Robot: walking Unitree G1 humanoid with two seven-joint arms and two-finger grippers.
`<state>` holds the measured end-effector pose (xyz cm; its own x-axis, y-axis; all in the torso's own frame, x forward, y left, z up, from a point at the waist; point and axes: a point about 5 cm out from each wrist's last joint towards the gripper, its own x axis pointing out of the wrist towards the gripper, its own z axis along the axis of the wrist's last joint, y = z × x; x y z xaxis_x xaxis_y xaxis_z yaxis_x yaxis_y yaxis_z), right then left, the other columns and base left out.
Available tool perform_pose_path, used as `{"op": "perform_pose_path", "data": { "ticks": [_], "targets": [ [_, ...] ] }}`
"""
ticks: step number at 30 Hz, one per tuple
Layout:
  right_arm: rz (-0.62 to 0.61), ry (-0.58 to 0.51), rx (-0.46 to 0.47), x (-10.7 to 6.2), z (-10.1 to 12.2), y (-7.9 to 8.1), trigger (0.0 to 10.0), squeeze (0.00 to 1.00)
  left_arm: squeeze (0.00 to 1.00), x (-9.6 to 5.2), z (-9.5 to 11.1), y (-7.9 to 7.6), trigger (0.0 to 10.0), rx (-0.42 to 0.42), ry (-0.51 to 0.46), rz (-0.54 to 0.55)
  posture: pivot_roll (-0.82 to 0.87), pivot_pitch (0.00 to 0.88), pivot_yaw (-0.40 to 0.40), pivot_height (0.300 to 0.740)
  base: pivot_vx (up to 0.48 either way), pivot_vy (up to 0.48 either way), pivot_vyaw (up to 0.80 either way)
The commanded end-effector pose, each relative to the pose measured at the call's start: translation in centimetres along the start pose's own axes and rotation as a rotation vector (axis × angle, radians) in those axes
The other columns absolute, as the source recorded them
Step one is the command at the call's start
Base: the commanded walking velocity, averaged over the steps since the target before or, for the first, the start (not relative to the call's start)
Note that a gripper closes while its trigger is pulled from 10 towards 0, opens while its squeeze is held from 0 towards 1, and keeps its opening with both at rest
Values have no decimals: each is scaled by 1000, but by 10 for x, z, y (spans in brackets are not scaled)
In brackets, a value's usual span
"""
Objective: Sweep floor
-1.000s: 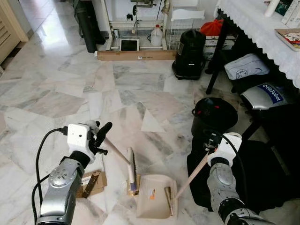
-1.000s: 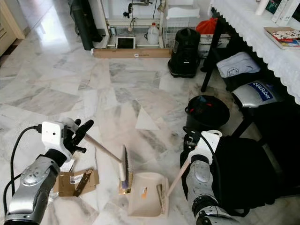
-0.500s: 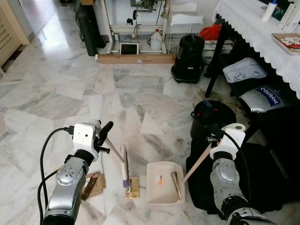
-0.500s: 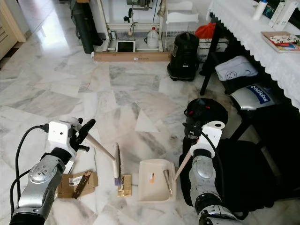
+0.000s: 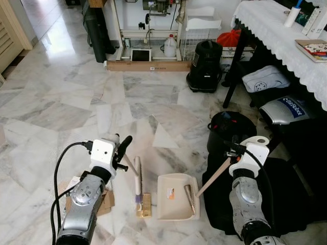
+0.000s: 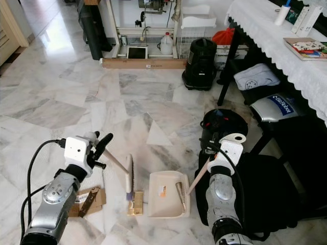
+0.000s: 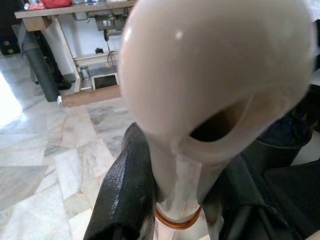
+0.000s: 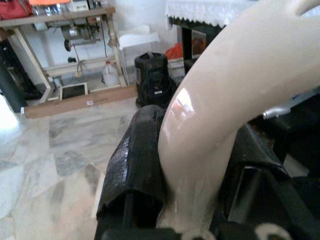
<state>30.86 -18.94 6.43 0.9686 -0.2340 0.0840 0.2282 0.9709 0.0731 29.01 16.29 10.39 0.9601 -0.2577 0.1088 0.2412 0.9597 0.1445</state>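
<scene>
A cream hand brush (image 5: pixel 137 179) lies low over the marble floor, its bristle head beside the dustpan's left edge. My left gripper (image 5: pixel 123 151) is shut on the brush's handle; the black fingers (image 7: pixel 125 190) clamp the cream handle end. A cream dustpan (image 5: pixel 176 197) sits flat on the floor with a small orange scrap (image 5: pixel 170 193) inside. Its long handle (image 5: pixel 213 177) rises to my right gripper (image 5: pixel 232 152), which is shut on it, fingers (image 8: pixel 137 165) on both sides. A small yellowish piece (image 5: pixel 144 205) lies at the brush's near tip.
A torn cardboard scrap (image 5: pixel 106 201) lies by my left arm. A black bin (image 5: pixel 232 128) and a black bag (image 5: pixel 286 189) crowd the right side under a white-clothed table (image 5: pixel 273 30). A black vacuum (image 5: pixel 204 61) and a long cardboard box (image 5: pixel 148 65) stand farther back.
The whole view has shifted. The dustpan has swung from slanted to square and sits farther from me. The brush head, earlier at the pan's lip, now stands slightly left of it.
</scene>
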Motion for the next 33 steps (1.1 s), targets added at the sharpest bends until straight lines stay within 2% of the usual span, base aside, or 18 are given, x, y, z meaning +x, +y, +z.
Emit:
{"op": "perform_pose_path", "data": {
  "ticks": [1,5,16,25,33],
  "targets": [
    [2,-71,14,4,14,2,10000,0,0,1,6,3,10000,6,-49,28,-2,0,-44,740,0,0,0],
    [16,-97,8,1,19,4,10000,0,0,2,5,4,10000,0,-56,48,-6,0,-44,740,0,0,133],
    [22,-124,7,-3,25,5,10000,0,0,7,9,7,10000,6,-88,101,-15,0,-44,740,0,0,800],
    [12,-119,0,-10,25,0,10000,0,0,6,13,12,10000,34,-104,124,-15,0,-35,740,0,0,541],
    [13,-115,-1,-12,28,2,10000,0,0,7,15,13,10000,48,-109,127,-13,0,-29,740,0,0,134]
  ]
}}
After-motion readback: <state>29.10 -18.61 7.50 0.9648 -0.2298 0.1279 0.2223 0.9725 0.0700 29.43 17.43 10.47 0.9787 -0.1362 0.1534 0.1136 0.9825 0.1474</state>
